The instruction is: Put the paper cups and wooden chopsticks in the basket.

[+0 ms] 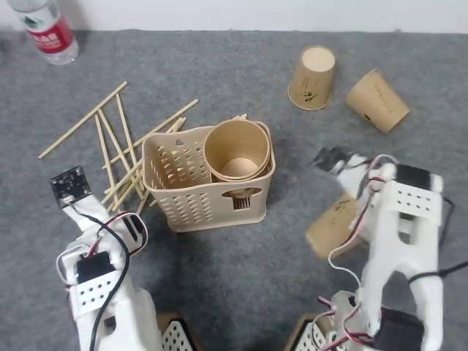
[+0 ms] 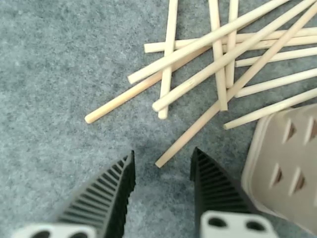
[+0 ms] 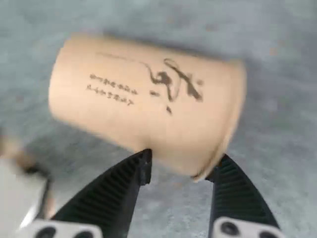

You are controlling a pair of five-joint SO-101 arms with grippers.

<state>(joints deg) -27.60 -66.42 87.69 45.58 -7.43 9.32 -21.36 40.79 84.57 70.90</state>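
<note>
The left gripper (image 2: 163, 161) is held open over the grey mat (image 2: 59, 74), just short of the crossed wooden chopsticks (image 2: 218, 54) strewn beside the basket (image 2: 292, 163). The right gripper (image 3: 184, 161) is spread wide about a fallen paper cup (image 3: 148, 104) at its rim. Stacked cups (image 1: 238, 150) are seen inside the basket, two more cups (image 1: 313, 77) well beyond it, and a water bottle (image 1: 47, 33) at the far corner.
</note>
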